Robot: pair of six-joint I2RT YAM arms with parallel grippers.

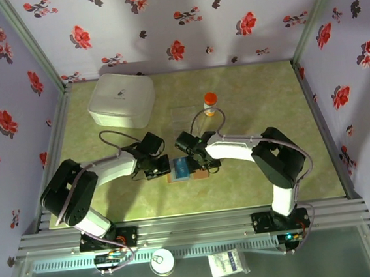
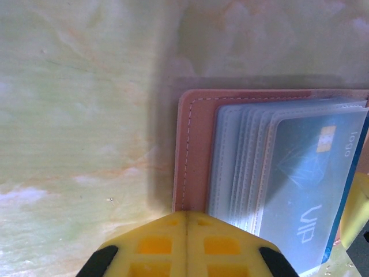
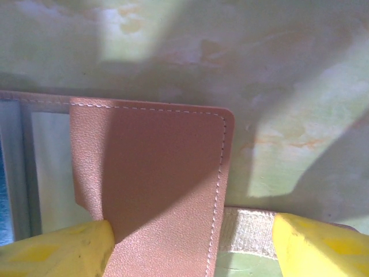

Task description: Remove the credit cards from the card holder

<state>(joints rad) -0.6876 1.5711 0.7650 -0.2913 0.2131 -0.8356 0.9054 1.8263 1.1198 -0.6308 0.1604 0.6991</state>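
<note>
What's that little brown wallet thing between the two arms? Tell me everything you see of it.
The card holder is a brown, leather-like bifold with pale stitching and rounded corners, lying open on the green table. Inside is a stack of clear sleeves; the top one holds a blue card marked VIP with a yellow chip. The shut left gripper sits at its left edge, seemingly pressing it; a brown flap lies inside the open right gripper.

Open card holder [image 1: 187,172] — left hand [image 1: 155,169], right hand [image 1: 199,162] flanking; blue card [image 1: 180,168] showing.
</note>
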